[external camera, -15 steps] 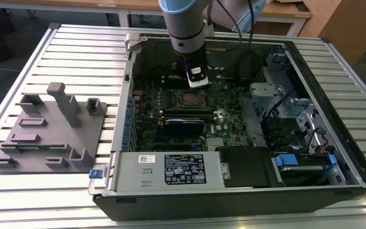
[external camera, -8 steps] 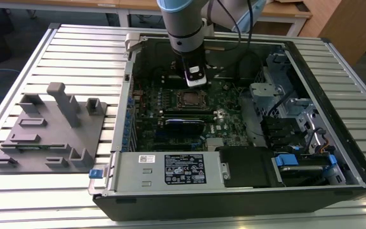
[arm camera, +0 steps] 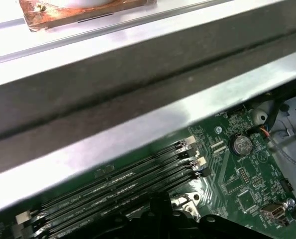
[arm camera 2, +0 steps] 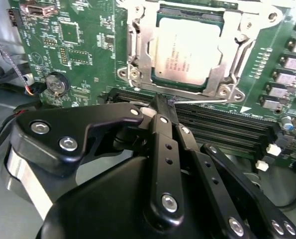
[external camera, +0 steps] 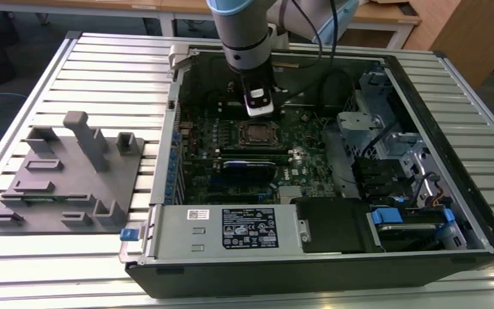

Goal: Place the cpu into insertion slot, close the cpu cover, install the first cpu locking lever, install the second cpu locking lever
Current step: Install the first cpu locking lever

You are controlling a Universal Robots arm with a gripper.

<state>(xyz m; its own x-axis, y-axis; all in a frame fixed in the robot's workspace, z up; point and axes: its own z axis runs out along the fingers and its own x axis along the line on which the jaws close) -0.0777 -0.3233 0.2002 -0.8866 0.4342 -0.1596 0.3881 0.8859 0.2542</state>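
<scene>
The cpu (arm camera 2: 187, 47) sits in the insertion slot (arm camera 2: 190, 12), cpu cover (arm camera 2: 139, 50) closed.

The exterior view looks steeply down on the open black computer case (external camera: 316, 270) lying on the slatted silver metal table (external camera: 101, 71), far enough back to take in the whole case. The second wrist view sits just behind the black claw (arm camera 2: 160, 104) and faces past it onto the green circuit board (arm camera 2: 88, 50) at close range. The first wrist view skims low over that board toward the grey case wall (arm camera: 138, 64). Both wrist views share the long black memory slots (arm camera 2: 222, 129) and the round silver coin battery (arm camera: 242, 145).
</scene>
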